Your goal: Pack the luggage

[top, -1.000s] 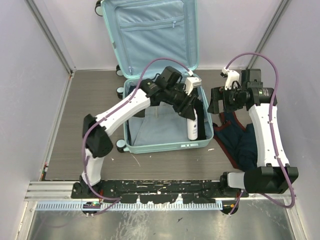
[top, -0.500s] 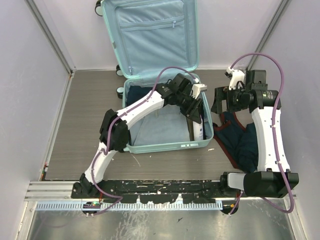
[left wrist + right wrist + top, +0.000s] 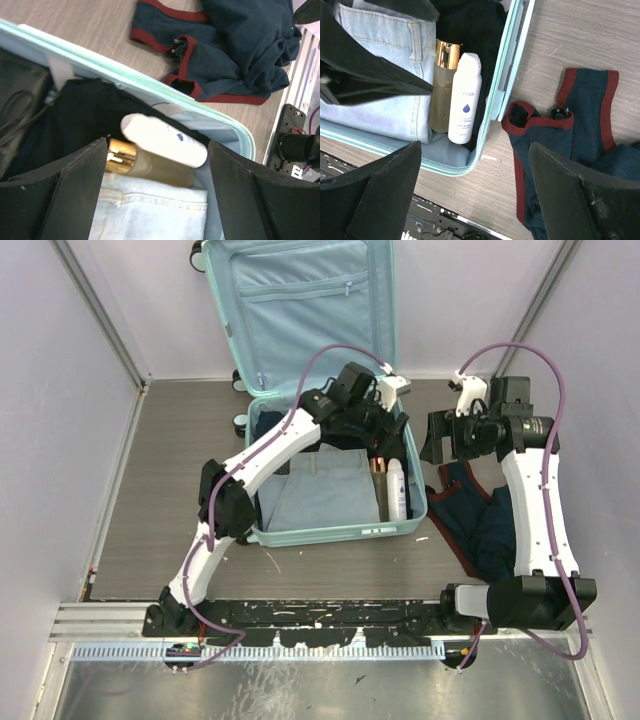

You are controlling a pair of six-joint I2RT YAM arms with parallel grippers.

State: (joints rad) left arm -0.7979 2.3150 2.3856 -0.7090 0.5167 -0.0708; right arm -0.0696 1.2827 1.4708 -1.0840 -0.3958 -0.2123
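Observation:
The luggage (image 3: 330,533) lies open on the floor, its lid leaning on the back wall. Inside lie folded light-blue jeans (image 3: 320,490), a gold-capped bottle (image 3: 381,490) and a white spray bottle (image 3: 397,490) side by side along the right wall, with black cloth (image 3: 75,110) behind them. My left gripper (image 3: 375,443) hovers open above the bottles' caps, holding nothing; in the left wrist view the white spray bottle (image 3: 165,140) and the gold-capped bottle (image 3: 150,167) lie free below the left gripper (image 3: 157,165). My right gripper (image 3: 432,445) stands open and empty over the floor just right of the case.
A navy garment with red trim (image 3: 490,530) lies crumpled on the floor right of the luggage, under the right arm. The navy garment (image 3: 580,135) nearly touches the case's right rim (image 3: 512,55). Pale walls close in on three sides. The arms' base rail (image 3: 320,615) runs along the near edge.
My left gripper lowered the white bottle against the case's right wall beside the gold bottle, let go of it, opened and drew back toward the lid. The right arm barely moved.

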